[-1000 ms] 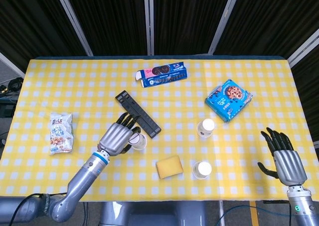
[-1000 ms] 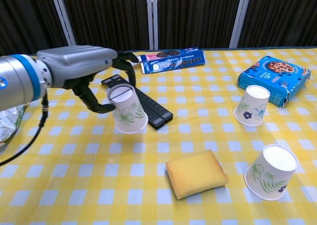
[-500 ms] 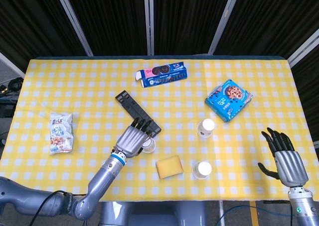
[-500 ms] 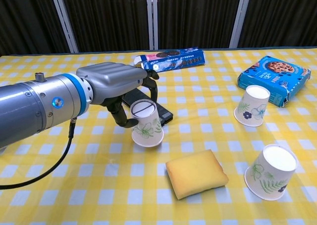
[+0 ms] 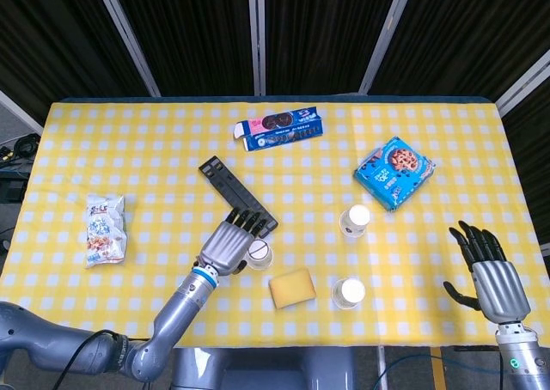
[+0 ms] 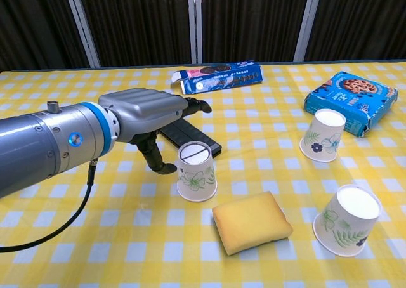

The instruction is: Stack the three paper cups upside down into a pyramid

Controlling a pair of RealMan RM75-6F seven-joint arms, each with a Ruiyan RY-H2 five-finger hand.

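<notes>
Three white paper cups with a leaf print stand upside down on the yellow checked table [image 5: 155,149]. One cup [image 5: 259,253] [image 6: 196,171] stands just left of a yellow sponge. My left hand [image 5: 230,246] [image 6: 143,113] is right beside it, fingers stretched out above and behind it, thumb curled close to its left side; nothing is held. The second cup [image 5: 355,219] [image 6: 323,143] stands in front of the blue cookie box. The third cup [image 5: 348,293] [image 6: 347,219] is near the front edge. My right hand [image 5: 488,270] hovers open at the far right, well away from the cups.
A yellow sponge [image 5: 292,288] [image 6: 252,221] lies between the left cup and the front cup. A black flat bar [image 5: 238,197] [image 6: 190,136] lies behind my left hand. A blue cookie box [image 5: 394,173] [image 6: 351,101], a long biscuit box [image 5: 278,129] [image 6: 219,76] and a snack bag [image 5: 105,228] lie further off.
My left hand carried the cup to the right and set it down upside down beside the sponge, then spread its fingers off it. The right hand stayed put.
</notes>
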